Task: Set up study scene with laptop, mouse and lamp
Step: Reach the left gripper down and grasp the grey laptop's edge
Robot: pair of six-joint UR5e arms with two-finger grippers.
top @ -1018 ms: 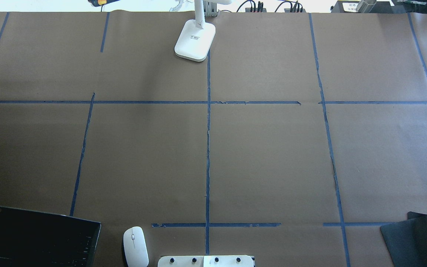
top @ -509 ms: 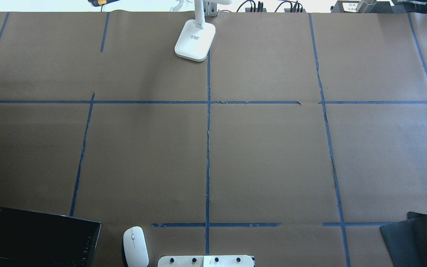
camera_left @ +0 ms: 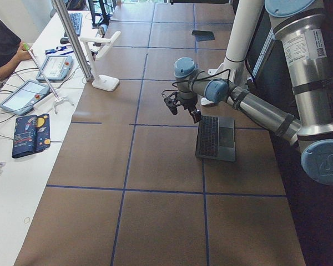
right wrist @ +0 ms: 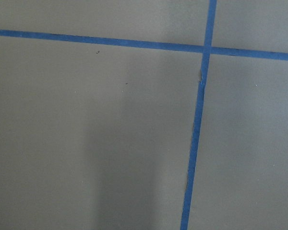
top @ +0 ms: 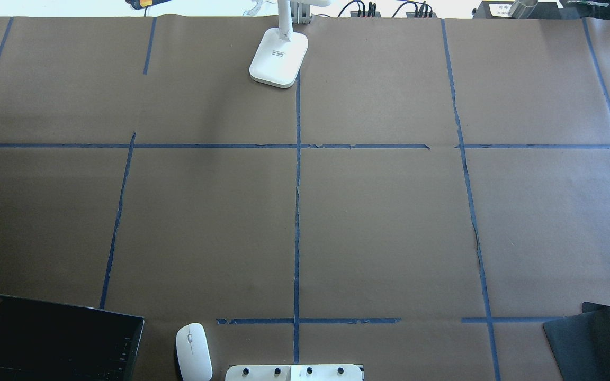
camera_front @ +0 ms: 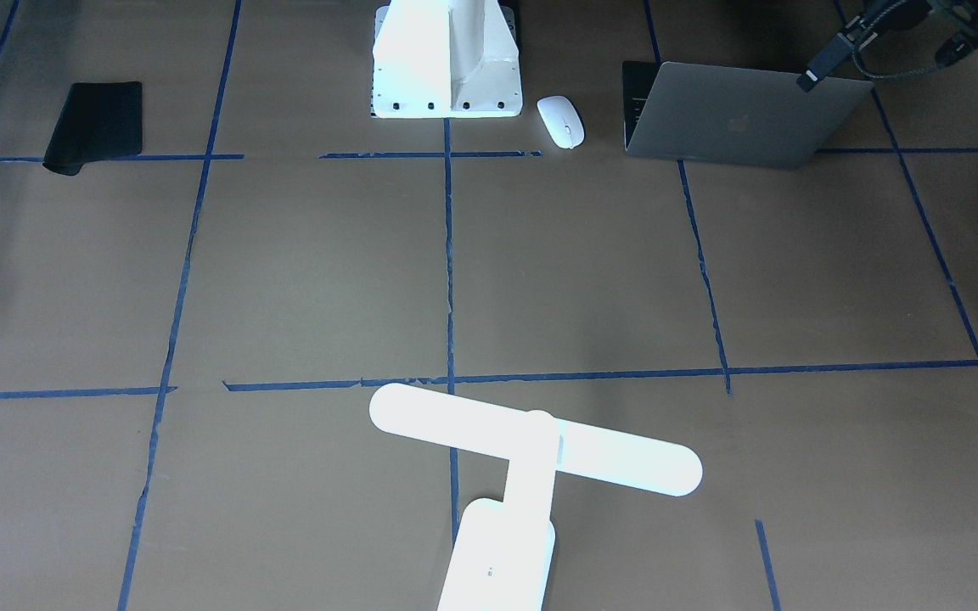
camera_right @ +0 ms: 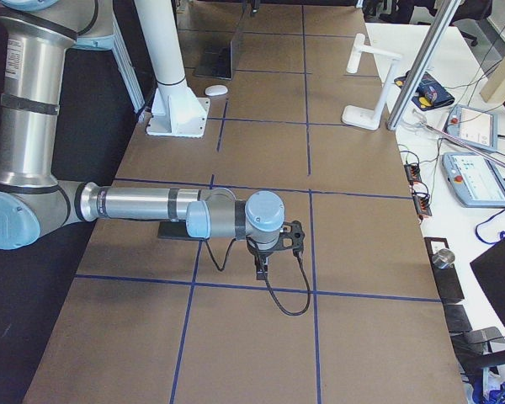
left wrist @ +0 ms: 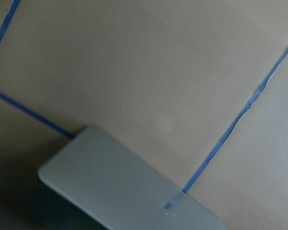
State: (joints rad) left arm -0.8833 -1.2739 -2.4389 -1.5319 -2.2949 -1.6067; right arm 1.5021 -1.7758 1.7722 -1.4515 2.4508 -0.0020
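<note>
The laptop (camera_front: 735,114) stands open near the robot's base on its left side; it also shows in the overhead view (top: 56,338) and the left view (camera_left: 215,137). The white mouse (camera_front: 561,120) lies between it and the pedestal. The white lamp (camera_front: 531,441) stands at the far edge, its base (top: 278,58) near the centre line. My left gripper (camera_left: 183,110) hovers over the laptop's far side; a corner of grey lid (left wrist: 125,191) shows in its wrist view. My right gripper (camera_right: 273,252) hangs over bare paper. Both are open.
A black pad (top: 585,344) lies at the near right. The white robot pedestal (camera_front: 446,59) stands at the near middle. Blue tape lines divide the brown paper. A side table with tablets (camera_right: 471,160) and cables runs beyond the far edge.
A small dark part of the left arm has come into the overhead view at its left edge. Laptop, mouse, lamp and pad have not moved.
</note>
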